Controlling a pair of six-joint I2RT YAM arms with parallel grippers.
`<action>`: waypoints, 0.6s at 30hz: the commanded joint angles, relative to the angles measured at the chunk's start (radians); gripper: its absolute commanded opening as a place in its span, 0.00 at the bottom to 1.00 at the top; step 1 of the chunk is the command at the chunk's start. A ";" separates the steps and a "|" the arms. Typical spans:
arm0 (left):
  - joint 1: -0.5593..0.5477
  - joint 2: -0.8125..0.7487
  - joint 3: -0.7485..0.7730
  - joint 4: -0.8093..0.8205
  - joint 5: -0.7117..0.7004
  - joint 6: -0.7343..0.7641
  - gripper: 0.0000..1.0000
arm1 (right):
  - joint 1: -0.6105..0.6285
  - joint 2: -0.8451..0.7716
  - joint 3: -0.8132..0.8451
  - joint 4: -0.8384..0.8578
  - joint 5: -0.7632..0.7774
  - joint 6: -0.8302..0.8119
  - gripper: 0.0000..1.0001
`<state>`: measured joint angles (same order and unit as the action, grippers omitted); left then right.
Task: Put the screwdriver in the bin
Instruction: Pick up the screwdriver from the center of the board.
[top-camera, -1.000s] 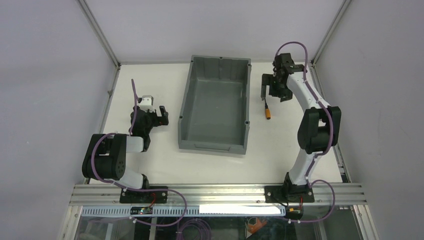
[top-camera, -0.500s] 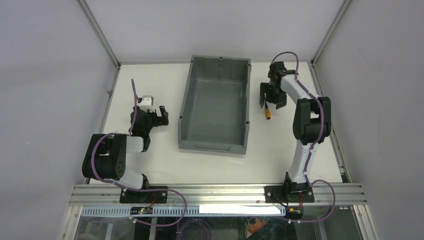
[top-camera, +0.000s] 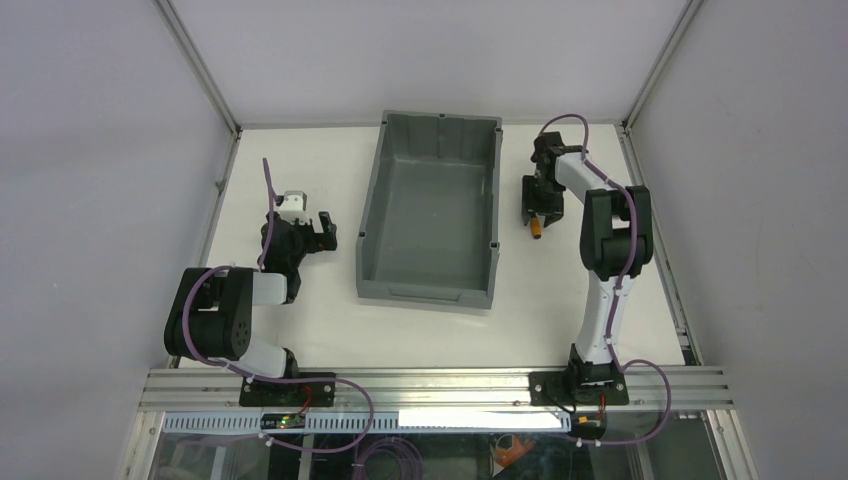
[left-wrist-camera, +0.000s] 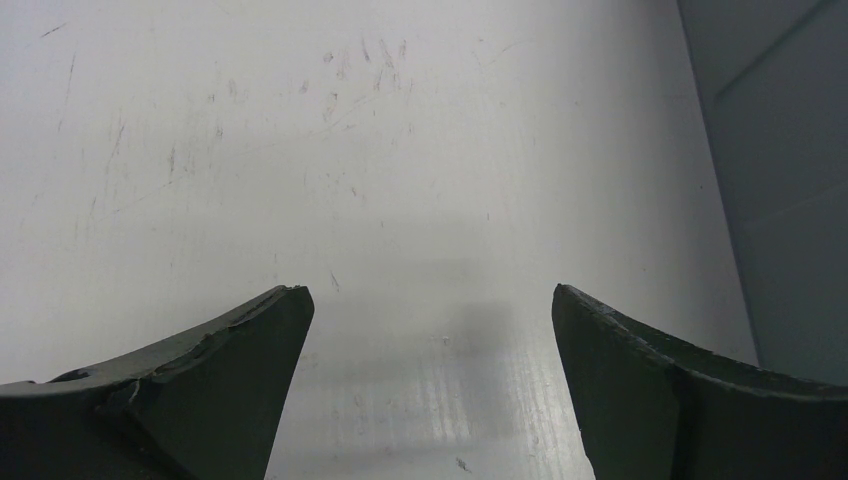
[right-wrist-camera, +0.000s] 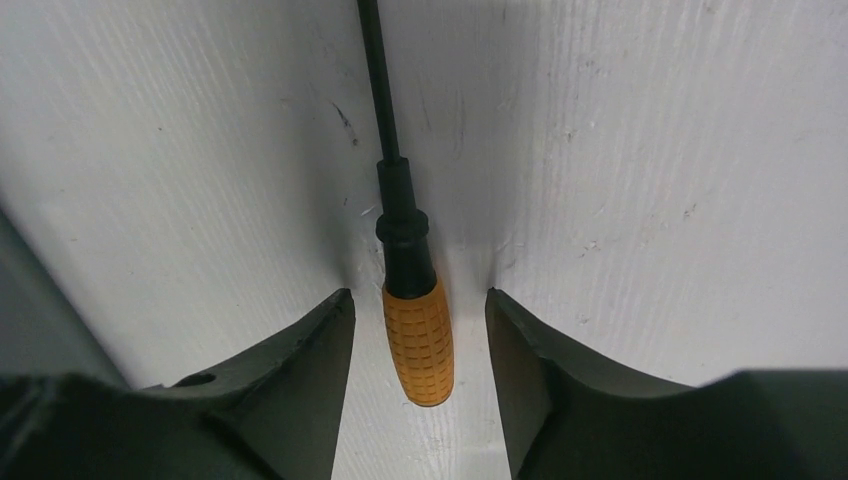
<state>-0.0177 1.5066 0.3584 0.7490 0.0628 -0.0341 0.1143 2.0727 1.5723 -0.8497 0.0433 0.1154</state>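
White worktop seen from above carries one dark grey bin, set against the middle of the far edge with nothing inside it. One screwdriver lies flat towards the far right corner, just beside the bin's right wall and outside it, orange handle towards the near edge. The bin's tall right wall stands between the screwdriver and the bin's floor. Two arms rise from a metal rail along the near edge, each trailing a purple cable. The right arm reaches far, and the right hand is down over the screwdriver. The left hand sits low just beside the bin's left wall, a short gap from it.

From the left wrist, the left hand is released: its two fingers stand wide apart over bare, scratched worktop with nothing between them. A grey wall rises along the right side of this view.

From the right wrist, the right hand straddles the orange handle of the screwdriver. One of its two fingers stands on each side, a sliver of worktop showing at both, so it is released, not grasping. The thin black shaft runs straight away to the top of the view, lying on the worktop.
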 joint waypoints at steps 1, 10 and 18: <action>0.007 0.000 0.014 0.075 0.024 0.011 0.99 | -0.007 0.014 0.014 0.022 0.008 0.007 0.50; 0.007 0.000 0.014 0.076 0.025 0.011 0.99 | -0.006 0.031 0.022 0.013 0.010 0.003 0.23; 0.007 -0.001 0.014 0.075 0.025 0.011 0.99 | -0.007 0.008 0.026 0.011 -0.032 0.003 0.06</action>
<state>-0.0177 1.5066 0.3584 0.7490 0.0628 -0.0341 0.1127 2.0884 1.5764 -0.8524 0.0441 0.1146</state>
